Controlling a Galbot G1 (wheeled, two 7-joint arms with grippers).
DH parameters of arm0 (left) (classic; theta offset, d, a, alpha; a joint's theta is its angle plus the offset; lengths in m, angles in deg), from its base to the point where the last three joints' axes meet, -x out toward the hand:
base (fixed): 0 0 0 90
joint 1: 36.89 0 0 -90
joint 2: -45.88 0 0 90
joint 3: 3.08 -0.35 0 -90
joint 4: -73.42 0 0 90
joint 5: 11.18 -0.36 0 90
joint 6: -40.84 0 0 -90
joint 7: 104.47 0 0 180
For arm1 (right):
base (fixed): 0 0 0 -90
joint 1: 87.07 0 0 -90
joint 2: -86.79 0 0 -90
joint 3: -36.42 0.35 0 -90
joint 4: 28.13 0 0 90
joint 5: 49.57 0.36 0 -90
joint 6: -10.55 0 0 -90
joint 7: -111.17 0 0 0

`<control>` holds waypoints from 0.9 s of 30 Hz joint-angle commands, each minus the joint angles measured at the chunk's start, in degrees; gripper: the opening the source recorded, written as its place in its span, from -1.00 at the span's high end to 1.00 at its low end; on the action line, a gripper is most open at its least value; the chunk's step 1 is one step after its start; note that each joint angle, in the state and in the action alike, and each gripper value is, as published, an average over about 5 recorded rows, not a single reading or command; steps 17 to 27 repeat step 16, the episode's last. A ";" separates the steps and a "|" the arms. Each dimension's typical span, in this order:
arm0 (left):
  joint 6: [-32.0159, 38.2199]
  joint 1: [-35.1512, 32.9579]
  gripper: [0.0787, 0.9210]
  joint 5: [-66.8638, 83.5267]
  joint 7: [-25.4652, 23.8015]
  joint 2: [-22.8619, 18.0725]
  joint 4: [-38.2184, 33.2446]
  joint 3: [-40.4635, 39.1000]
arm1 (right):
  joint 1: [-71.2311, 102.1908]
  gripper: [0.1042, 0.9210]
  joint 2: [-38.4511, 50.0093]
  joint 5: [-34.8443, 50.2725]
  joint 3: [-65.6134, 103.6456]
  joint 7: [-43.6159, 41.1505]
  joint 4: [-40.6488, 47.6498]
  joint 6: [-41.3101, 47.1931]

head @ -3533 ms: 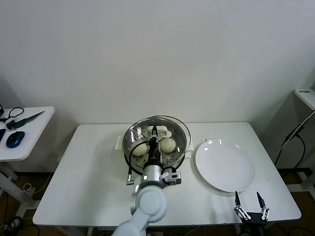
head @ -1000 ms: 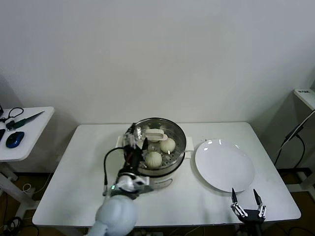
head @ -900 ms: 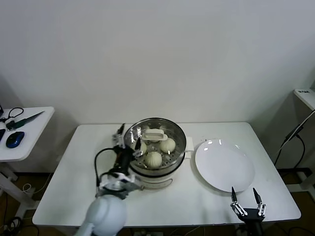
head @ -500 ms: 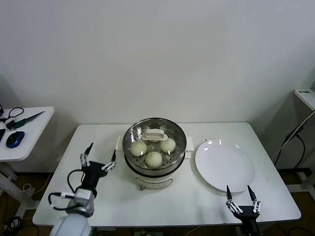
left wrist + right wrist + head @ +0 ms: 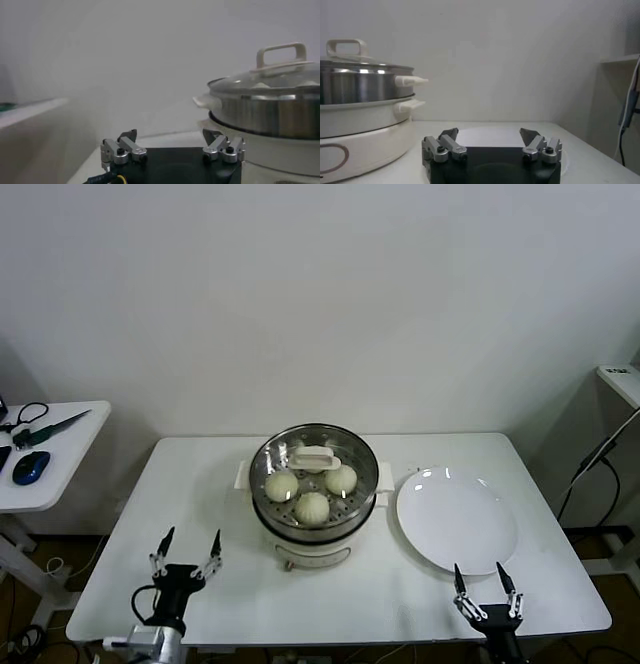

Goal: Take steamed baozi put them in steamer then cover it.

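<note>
1. Now, head view: the steamer (image 5: 313,519) sits mid-table (image 5: 200,484), the cover (image 5: 314,467) on top, three steamed baozi (image 5: 312,506) showing through the glass; a white plate (image 5: 457,520) lies just beside it.
2. Left wrist view: the left gripper (image 5: 172,150) is well above the table's front edge, wide open, holding nothing, the steamer near.
3. Right wrist view: the right gripper (image 5: 491,149) is spread wide and empty before the plate.
</note>
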 commanded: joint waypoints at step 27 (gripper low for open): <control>5.98 -3.33 -0.77 3.56 -0.77 -1.40 1.66 0.99 | 0.31 -0.76 -0.11 0.02 -0.66 -0.63 0.72 -0.59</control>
